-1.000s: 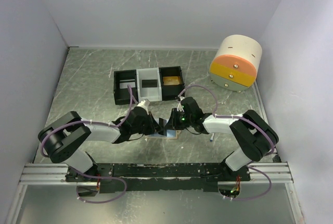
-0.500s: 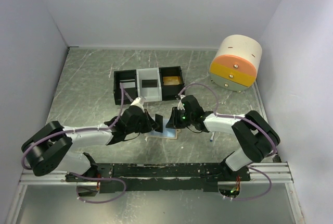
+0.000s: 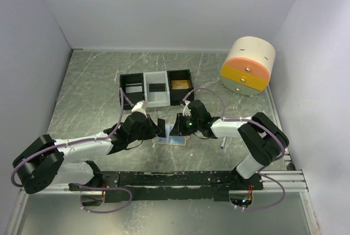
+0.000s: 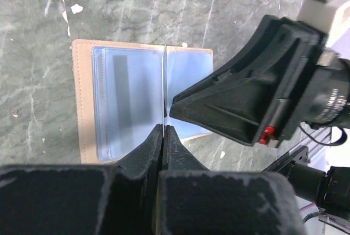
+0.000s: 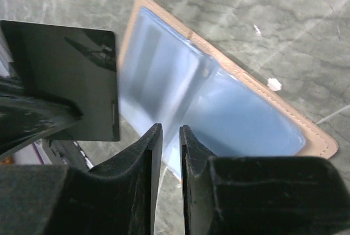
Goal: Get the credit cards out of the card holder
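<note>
The card holder (image 4: 131, 98) lies open and flat on the table, tan-edged with a pale blue inside; it also shows as card holder (image 5: 229, 109) and card holder (image 3: 174, 140). My left gripper (image 4: 164, 129) is shut on a black credit card (image 5: 60, 79), held upright just above the holder's left half. That card shows edge-on as a thin line (image 4: 164, 82). My right gripper (image 5: 170, 131) hovers low over the holder's middle, its jaws a narrow gap apart with nothing between them. The two grippers face each other, left gripper (image 3: 158, 128), right gripper (image 3: 177, 128).
A three-compartment black-and-white tray (image 3: 143, 90) sits behind the holder, with a black card (image 3: 157, 88) in the middle part and a golden one (image 3: 179, 84) on the right. A round cream, orange and yellow container (image 3: 249, 66) stands far right.
The left arm has stretched out and its gripper, with the black card, has shifted a little up and left off the holder. The right gripper has crept slightly left over the holder.
</note>
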Controlling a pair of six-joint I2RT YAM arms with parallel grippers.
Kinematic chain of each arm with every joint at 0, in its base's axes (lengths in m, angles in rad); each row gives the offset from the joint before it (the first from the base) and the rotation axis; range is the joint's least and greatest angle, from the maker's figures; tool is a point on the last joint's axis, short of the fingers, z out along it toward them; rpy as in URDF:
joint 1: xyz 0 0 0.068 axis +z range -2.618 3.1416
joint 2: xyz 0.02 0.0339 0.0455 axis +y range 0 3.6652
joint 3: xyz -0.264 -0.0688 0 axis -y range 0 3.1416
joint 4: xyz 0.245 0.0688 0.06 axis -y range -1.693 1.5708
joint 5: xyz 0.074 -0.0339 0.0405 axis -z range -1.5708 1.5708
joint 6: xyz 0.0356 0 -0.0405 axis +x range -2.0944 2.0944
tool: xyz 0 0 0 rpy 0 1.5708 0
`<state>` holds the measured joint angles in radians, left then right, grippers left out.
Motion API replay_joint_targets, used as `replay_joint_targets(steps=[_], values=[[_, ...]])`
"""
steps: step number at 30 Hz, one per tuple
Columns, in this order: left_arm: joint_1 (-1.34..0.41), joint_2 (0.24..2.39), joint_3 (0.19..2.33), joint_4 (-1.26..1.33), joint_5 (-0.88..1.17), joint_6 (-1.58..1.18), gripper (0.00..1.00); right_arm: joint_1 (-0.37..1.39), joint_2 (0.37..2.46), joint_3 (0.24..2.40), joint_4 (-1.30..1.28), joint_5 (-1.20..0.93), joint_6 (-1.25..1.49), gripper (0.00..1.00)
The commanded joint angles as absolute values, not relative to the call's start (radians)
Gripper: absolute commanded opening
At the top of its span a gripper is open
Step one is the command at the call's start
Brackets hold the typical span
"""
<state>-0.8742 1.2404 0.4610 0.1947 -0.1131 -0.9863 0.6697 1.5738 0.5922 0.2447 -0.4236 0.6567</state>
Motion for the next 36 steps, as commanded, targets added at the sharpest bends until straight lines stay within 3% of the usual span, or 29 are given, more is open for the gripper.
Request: replay_joint_targets(steps=[1, 6, 12, 14, 19, 27, 36], values=[[-0.874, 1.227, 0.451, 0.183, -0.146, -0.971, 0.07, 0.671, 1.631, 0.617, 0.225, -0.414, 0.641, 0.2], [-0.872, 1.248, 0.448, 0.201, -0.121, -0.973, 0.07, 0.666, 1.581, 0.632, 0.09, -0.271, 0.6, 0.2], [-0.874, 1.273, 0.429, 0.301, -0.076, -0.969, 0.07, 0.66, 1.5, 0.615, 0.124, -0.324, 0.607, 0.22], [-0.874, 1.29, 0.424, 0.338, -0.059, -0.973, 0.07, 0.66, 1.492, 0.603, 0.162, -0.352, 0.625, 0.34], [-0.872, 1.365, 0.42, 0.4, -0.014, -1.006, 0.07, 0.642, 1.487, 0.553, 0.277, -0.382, 0.706, 0.44], [-0.873, 1.422, 0.356, 0.57, 0.028, -1.085, 0.07, 0.605, 1.551, 0.488, 0.457, -0.546, 0.794, 0.45], [-0.867, 1.442, 0.319, 0.709, 0.06, -1.135, 0.07, 0.603, 1.595, 0.484, 0.476, -0.56, 0.816, 0.45]])
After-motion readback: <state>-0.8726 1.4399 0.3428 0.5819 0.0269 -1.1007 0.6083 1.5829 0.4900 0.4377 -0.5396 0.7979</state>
